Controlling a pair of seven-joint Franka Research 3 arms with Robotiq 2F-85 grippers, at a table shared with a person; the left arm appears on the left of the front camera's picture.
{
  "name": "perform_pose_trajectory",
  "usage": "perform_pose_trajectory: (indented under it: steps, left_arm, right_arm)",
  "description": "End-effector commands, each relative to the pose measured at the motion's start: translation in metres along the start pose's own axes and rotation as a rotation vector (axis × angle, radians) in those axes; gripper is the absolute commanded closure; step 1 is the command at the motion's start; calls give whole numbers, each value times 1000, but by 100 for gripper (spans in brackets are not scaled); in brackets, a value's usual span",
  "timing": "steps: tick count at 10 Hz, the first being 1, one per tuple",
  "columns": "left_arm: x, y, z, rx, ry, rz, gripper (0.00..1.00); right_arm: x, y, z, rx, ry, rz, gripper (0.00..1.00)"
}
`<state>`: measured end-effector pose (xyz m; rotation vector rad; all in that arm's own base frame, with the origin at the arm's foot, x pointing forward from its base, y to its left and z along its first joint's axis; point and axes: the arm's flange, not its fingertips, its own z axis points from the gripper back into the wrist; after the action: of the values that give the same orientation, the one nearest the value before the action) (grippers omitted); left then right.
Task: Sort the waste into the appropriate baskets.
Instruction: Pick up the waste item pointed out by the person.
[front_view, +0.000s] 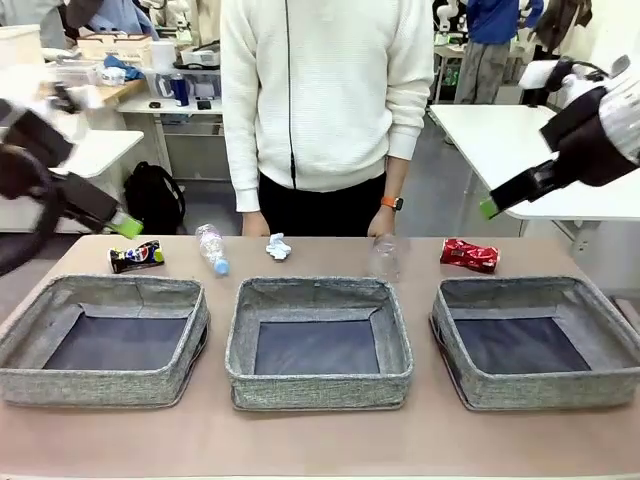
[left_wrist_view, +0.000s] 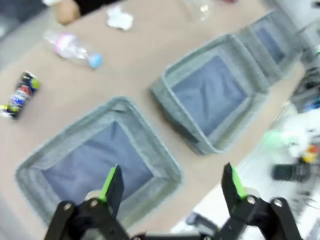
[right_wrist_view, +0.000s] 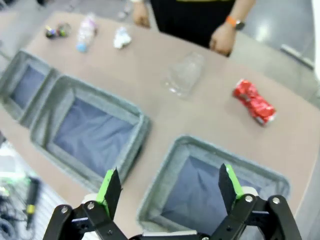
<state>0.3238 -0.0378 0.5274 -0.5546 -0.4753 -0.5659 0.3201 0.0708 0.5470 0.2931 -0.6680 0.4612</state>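
The three baskets (front_view: 318, 380) are of grey woven cloth, rough and matt, with smoother dark floors (front_view: 316, 347). The table (front_view: 300, 440) looks matt and smooth. The bottle (front_view: 211, 248) and the cup (front_view: 385, 258) are clear glossy plastic, the red can (front_view: 469, 255) shiny creased metal, the wad (front_view: 278, 246) probably matt paper.

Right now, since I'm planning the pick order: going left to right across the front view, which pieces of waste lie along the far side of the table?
crushed dark can → clear plastic bottle → crumpled white paper wad → clear plastic cup → crushed red can
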Motion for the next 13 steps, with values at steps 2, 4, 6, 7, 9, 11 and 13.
perform_pose_trajectory:
  steps: [2,4,6,7,9,11,13]
  left_arm:
    - [-68,62,73,-273,-253,218,0]
    - [-120,90,90,-388,-514,322,0]
    - [-162,109,81,-422,-548,512,0]
    - [-120,109,126,-387,-508,364,0]
    - [-120,109,126,-387,-508,364,0]
    - [-120,109,126,-387,-508,364,0]
    - [-120,109,126,-387,-508,364,0]
  right_arm:
    - [-113,-61,26,355,-116,-215,0]
    - [-168,-108,35,414,-160,-294,0]
    - [-224,-162,31,531,-288,-426,0]
    - [-231,-164,26,404,-446,-392,0]
    - [-154,-184,68,481,-220,-378,0]
    - [-154,-184,68,481,-220,-378,0]
    - [-154,-184,68,481,-220,-378,0]
